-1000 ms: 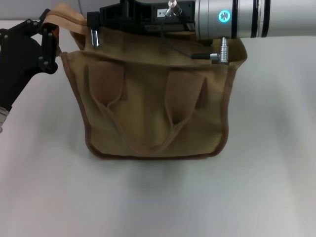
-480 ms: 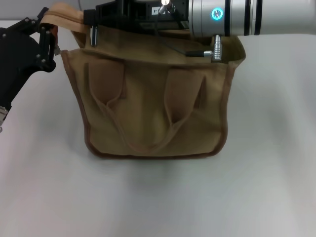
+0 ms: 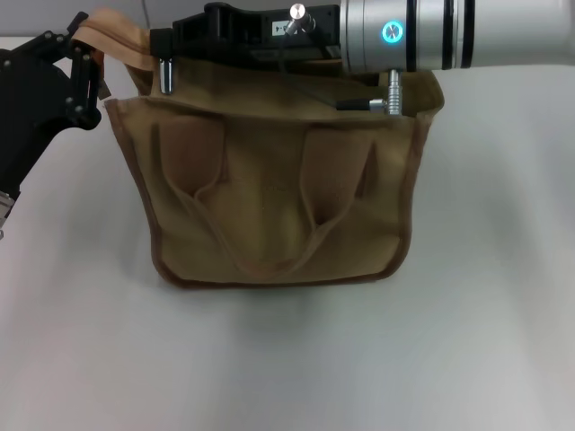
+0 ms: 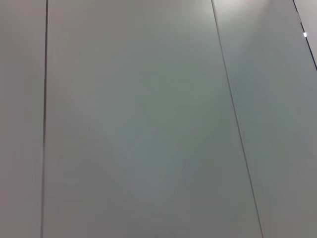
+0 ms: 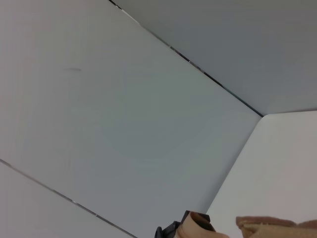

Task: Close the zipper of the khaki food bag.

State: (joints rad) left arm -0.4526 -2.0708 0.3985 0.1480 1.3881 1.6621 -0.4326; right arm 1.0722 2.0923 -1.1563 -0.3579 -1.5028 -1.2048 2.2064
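From my screen, I cannot tell how the jaws of the right gripper (image 3: 171,54) stand, because its black body lies flat along the top of the khaki food bag (image 3: 278,202) and hides its own tips. It sits at the bag's top edge, toward the bag's left end. The silver right arm (image 3: 431,34) reaches in across the bag's top from the bag's right side and covers most of the top, so I cannot see the zipper there at all.

The left gripper (image 3: 85,76) is black and sits just beside the bag's upper left corner. Its tips are up against the tan end of the zipper strip that sticks out at that corner. They pinch the strip.

The bag stands upright on the white table (image 3: 287,359), with its front facing me. One loop handle (image 3: 269,242) with two wide ends hangs down its front.

The head view is the only one that shows the whole bag. The right wrist view shows mostly a pale wall (image 5: 124,109), with a small bit of tan cloth and a dark gripper part at one edge, and a patch of the table. The left wrist view shows only pale wall panels (image 4: 133,124) with thin dark lines between them, and no bag.
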